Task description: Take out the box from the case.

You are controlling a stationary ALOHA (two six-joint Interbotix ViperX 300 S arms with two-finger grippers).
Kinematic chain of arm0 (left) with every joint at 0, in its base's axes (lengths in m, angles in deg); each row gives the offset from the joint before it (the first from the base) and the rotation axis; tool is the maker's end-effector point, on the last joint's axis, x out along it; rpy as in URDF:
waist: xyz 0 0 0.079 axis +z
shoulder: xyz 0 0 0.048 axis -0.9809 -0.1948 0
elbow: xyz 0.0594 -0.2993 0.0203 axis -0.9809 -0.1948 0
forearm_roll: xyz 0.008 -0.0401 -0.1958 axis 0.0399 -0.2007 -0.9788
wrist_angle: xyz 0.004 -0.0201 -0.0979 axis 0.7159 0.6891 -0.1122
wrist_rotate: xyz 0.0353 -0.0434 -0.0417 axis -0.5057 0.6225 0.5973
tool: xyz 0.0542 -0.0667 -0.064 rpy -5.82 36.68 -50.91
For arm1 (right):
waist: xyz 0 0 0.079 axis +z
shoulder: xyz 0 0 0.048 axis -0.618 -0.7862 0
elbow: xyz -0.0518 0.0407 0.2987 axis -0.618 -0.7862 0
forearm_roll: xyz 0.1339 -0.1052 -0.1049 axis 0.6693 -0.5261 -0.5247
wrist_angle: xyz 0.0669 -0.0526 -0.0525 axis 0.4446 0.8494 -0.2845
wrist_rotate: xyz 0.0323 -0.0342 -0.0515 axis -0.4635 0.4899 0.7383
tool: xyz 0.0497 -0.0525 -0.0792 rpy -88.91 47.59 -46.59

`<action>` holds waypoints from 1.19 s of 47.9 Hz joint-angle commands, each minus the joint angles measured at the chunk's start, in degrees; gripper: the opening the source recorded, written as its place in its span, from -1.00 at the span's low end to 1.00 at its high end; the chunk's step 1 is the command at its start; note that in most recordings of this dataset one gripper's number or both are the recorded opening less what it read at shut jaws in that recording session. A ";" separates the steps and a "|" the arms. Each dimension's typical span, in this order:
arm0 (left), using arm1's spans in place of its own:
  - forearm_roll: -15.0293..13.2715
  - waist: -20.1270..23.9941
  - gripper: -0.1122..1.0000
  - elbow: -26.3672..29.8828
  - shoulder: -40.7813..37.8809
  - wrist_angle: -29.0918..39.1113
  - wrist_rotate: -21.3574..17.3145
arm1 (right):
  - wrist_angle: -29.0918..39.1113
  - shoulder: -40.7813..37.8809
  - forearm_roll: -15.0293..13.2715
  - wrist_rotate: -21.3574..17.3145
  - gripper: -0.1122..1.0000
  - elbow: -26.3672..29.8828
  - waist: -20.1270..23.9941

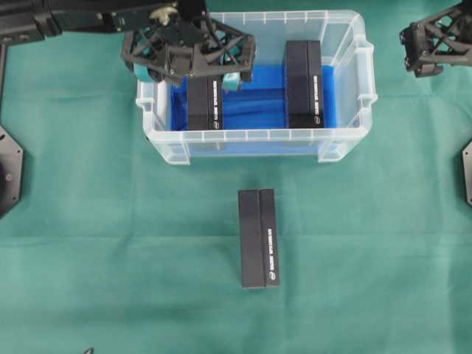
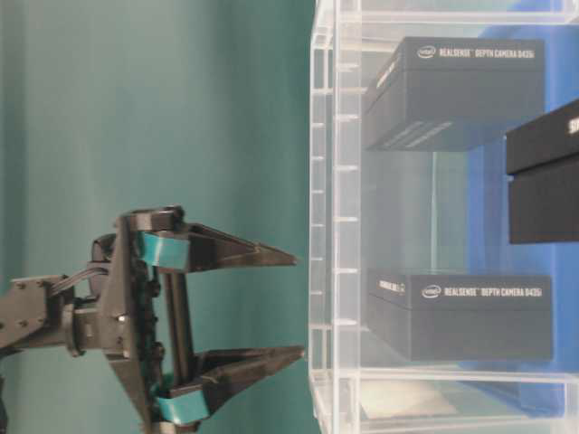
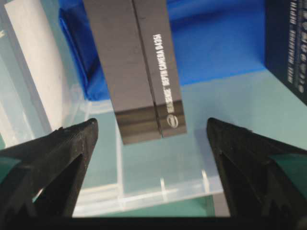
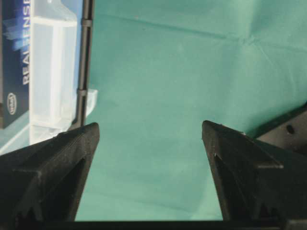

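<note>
Clear plastic case (image 1: 346, 136) with blue lining: set on the green cloth (image 1: 110, 243) at the far middle of the overhead view.

Black RealSense camera box, left (image 1: 205, 103): stood on its long narrow side inside the case at its left end, partly covered from above by the left gripper (image 1: 188, 74). In the left wrist view the same box (image 3: 144, 72) is seen between and beyond the two fingertips (image 3: 62, 148), untouched.

Black RealSense camera box, right (image 1: 303, 82): stood on its long narrow side inside the case at its right end, well apart from the left box.

Third black box (image 1: 259, 237): laid outside the case on the cloth, near of it, at the middle of the table.

Left gripper: held over the left end of the case, jaws spread wide, nothing grasped.

Right gripper (image 1: 431, 44): kept at the far right, outside the case and just beside its right wall; jaws shown apart in the right wrist view, with only cloth between them.
</note>
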 commanded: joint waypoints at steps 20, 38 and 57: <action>0.53 0.97 0.86 -7.21 1.49 -8.79 1.41 | -0.62 0.53 -0.09 0.09 0.73 -0.18 -0.09; 0.88 1.05 0.86 -8.35 -0.79 -12.13 1.41 | -1.85 0.53 -0.09 0.09 0.73 -0.44 -0.09; 2.11 1.32 0.86 -10.28 -1.41 -13.01 1.41 | -3.16 0.53 -0.09 0.18 0.73 -0.62 -0.09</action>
